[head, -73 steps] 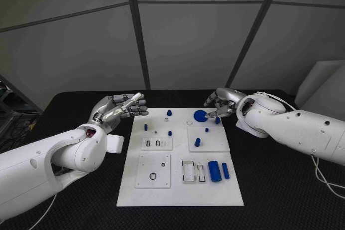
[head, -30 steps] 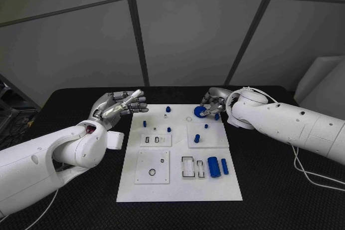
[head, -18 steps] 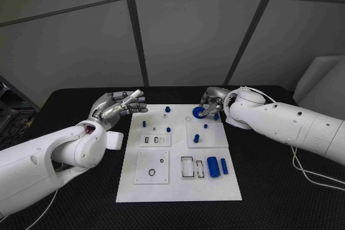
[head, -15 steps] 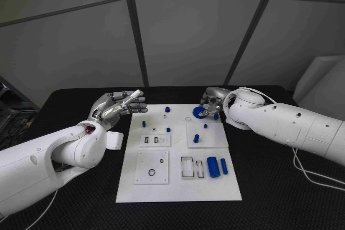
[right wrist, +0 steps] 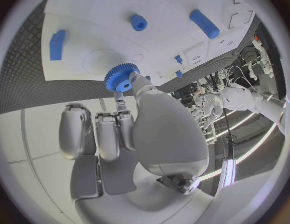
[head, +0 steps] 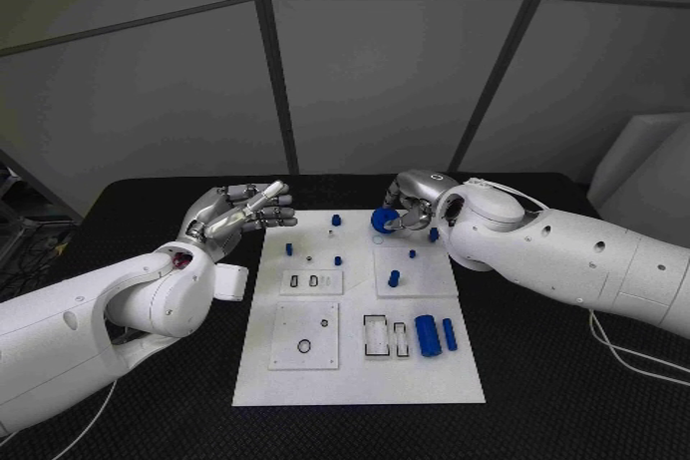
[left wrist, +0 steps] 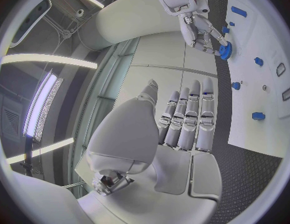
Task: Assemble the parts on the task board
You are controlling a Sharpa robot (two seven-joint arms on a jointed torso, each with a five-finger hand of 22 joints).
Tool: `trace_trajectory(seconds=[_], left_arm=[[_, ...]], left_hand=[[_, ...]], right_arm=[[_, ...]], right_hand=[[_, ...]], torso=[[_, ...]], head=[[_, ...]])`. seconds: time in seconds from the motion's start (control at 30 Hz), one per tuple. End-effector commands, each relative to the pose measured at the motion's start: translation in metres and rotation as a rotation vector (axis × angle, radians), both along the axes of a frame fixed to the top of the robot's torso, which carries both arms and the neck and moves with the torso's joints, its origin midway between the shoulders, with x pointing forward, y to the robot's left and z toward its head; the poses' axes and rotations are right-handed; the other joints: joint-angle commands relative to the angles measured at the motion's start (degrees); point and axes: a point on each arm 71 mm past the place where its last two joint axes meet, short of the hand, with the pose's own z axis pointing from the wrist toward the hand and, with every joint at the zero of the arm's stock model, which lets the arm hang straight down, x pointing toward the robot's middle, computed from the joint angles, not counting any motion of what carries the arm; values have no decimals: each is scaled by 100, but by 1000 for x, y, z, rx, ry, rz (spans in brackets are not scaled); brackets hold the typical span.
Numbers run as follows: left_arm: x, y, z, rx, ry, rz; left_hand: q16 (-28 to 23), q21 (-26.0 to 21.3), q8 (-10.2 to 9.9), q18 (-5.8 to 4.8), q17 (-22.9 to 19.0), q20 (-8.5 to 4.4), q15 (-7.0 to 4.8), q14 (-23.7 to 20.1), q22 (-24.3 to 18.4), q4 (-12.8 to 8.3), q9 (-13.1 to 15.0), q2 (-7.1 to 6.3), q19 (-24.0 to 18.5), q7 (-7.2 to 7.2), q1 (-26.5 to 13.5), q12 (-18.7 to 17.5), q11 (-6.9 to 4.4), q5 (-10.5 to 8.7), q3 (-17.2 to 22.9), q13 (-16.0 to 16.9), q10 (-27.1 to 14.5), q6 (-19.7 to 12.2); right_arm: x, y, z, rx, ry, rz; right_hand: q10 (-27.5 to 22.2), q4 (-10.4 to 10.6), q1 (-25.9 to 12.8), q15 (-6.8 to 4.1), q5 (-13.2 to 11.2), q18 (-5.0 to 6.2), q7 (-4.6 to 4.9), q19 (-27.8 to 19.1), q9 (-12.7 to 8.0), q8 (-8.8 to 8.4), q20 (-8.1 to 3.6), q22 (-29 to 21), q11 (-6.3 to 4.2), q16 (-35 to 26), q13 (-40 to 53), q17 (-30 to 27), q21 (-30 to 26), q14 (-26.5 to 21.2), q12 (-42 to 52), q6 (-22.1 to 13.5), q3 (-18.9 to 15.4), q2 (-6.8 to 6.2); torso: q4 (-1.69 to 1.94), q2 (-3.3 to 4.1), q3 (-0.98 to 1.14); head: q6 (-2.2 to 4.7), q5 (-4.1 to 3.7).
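1. Fingertips (right wrist: 122, 103) of the right hand (head: 410, 203) pinch a blue gear (head: 384, 221), held just above the far edge of the task board (head: 360, 380); in the right wrist view the gear's toothed rim and centre hole show, but the thumb covers part of it.
2. The left hand (head: 237, 213) hovers off the board's far-left corner, at about ten o'clock from the board's middle, fingers (left wrist: 189, 119) stretched out side by side and grasping nothing.
3. On the board, a large blue cylinder (head: 427, 335) and a slimmer blue bar (head: 449, 332) lie at about four o'clock from its middle.
4. Small blue pegs (head: 335, 220) stand near the far edge; their exact seating is too small to make out.
5. The right forearm hides the table at the board's far-right corner.
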Motion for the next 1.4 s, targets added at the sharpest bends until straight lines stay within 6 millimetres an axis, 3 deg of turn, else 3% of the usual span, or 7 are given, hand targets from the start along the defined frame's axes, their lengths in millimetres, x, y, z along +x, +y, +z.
trace_trajectory(seconds=[0.03, 0.2, 0.37, 0.7, 1.3, 1.4], left_arm=[[0, -1, 2, -4, -10, -12], [0, -2, 2, -5, -10, -13], [-1, -2, 2, -6, -11, -15], [-1, -2, 2, -7, -13, -15], [-2, -5, 3, -11, -14, -25], [-2, -5, 3, -11, -14, -25]], left_hand=[[-37, -15, -25, -60, 8, 8, 18, 8, -8, -33, -8, 46, 28, 8, -11, -30, -7, -1, 8, -8, -51, -14], [-43, -17, -27, -60, 13, 7, 17, 11, -10, -42, -7, 56, 30, 7, -2, -32, -8, -2, 17, -6, -48, -11], [-43, -17, -27, -60, 13, 7, 17, 11, -10, -42, -7, 56, 30, 7, -2, -32, -8, -2, 17, -6, -48, -11], [-47, -18, -29, -60, 15, 8, 17, 12, -11, -45, -6, 56, 30, 6, -1, -33, -8, -3, 18, -6, -47, -11], [-47, -18, -29, -60, 15, 8, 17, 12, -11, -45, -6, 56, 30, 6, -1, -33, -8, -3, 18, -6, -47, -11], [-47, -18, -29, -60, 15, 8, 17, 12, -11, -45, -6, 56, 30, 6, -1, -33, -8, -3, 18, -6, -47, -11]], right_arm=[[-7, 13, 12, -16, -126, 36], [-17, 36, 18, -43, -196, 88], [-20, 56, 21, -59, -250, 118], [-24, 87, 10, -101, -268, 181], [-16, 108, -7, -125, -211, 209], [-14, 108, -8, -130, -209, 207]], right_hand=[[127, 2, 25, -37, 36, -35, -177, 28, 61, -32, -2, 10, -43, 21, 772, 806, 33, 469, 18, 287, 35, 26], [133, -4, 14, -39, 55, -44, -176, 48, 57, -61, -6, 57, -43, 25, 781, 815, 58, 471, 21, 293, 42, 1], [141, 0, -22, -37, 43, -55, -169, 70, 51, -102, -6, 110, -38, 28, 792, 823, 86, 473, 26, 296, 36, -47], [146, 6, -44, -36, 39, -62, -165, 85, 47, -130, -6, 145, -35, 33, 798, 835, 105, 475, 28, 296, 36, -68], [126, 5, -54, -32, 35, -68, -159, 98, 41, -163, -5, 177, -31, 33, 769, 836, 122, 475, 0, 287, 44, -83], [120, 1, -53, -30, 34, -68, -157, 98, 39, -175, -4, 177, -30, 33, 762, 836, 122, 475, -8, 284, 49, -87]], torso=[[5, -2, -4], [13, -1, -1], [21, 1, -11], [23, 5, -12], [0, 7, 7], [3, 5, 2]], head=[[12, 10], [22, 37], [36, 46], [19, 88], [-11, 169], [-31, 181]])
